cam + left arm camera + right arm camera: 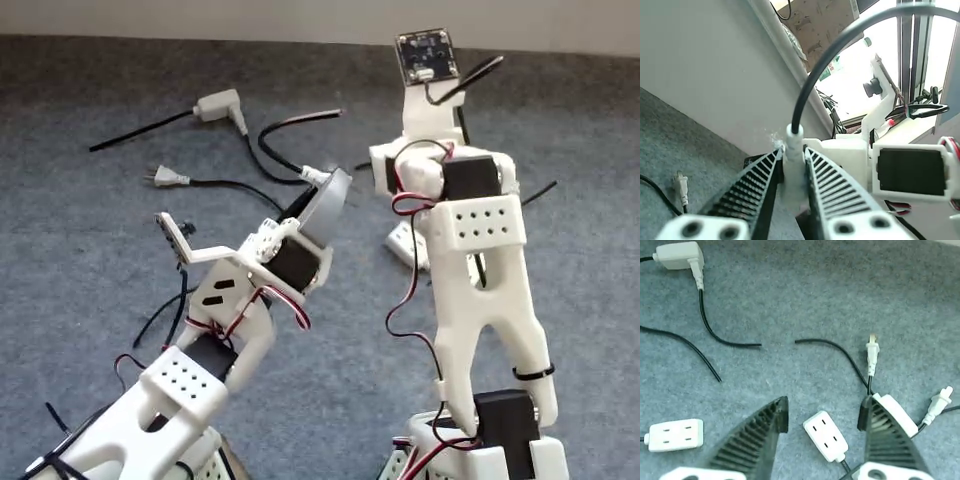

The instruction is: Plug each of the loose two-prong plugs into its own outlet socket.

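Note:
My left gripper (792,152) is shut on a white two-prong plug (793,172) whose black cord (815,75) arcs up and away; it is held off the carpet, tilted toward the wall. In the high view this gripper (322,200) sits near the middle of the carpet. My right gripper (824,410) is open well above a white outlet socket (826,436), which lies between its fingers. A second outlet socket (675,435) lies to one side. Two loose plugs (871,351) (940,401) rest beyond the other finger. Another loose plug (168,178) lies far left.
A white angled power block (218,104) with a black cord lies at the back left. Black cords (235,185) trail over the grey carpet between the arms. The right arm (470,220) stands tall at centre right, over a socket (403,243).

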You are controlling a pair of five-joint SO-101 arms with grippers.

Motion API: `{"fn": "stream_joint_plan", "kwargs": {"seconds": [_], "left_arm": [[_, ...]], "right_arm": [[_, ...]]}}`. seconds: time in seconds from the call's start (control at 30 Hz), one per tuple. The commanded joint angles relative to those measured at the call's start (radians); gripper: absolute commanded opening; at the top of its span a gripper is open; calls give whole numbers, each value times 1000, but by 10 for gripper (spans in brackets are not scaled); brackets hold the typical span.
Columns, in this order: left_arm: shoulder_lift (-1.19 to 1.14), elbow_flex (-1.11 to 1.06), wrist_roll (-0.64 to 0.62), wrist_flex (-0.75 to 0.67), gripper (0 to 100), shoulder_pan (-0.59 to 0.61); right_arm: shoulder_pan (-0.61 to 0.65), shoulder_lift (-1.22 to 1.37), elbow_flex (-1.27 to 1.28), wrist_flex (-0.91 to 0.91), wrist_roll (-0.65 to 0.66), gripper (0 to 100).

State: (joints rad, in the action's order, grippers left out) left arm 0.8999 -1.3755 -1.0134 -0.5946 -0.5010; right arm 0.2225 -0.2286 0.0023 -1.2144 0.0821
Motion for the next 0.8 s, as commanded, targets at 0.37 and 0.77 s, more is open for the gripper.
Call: {"fn": "stream_joint_plan", "kwargs": {"seconds": [0.37,0.77], "left_arm": [[19,73,0,-91,7,102],[15,67,-276,-81,8,116]], "right_arm": [[151,-38,-47,-268,-18,227],[185,-205,-1,-68,-272,227]]}}
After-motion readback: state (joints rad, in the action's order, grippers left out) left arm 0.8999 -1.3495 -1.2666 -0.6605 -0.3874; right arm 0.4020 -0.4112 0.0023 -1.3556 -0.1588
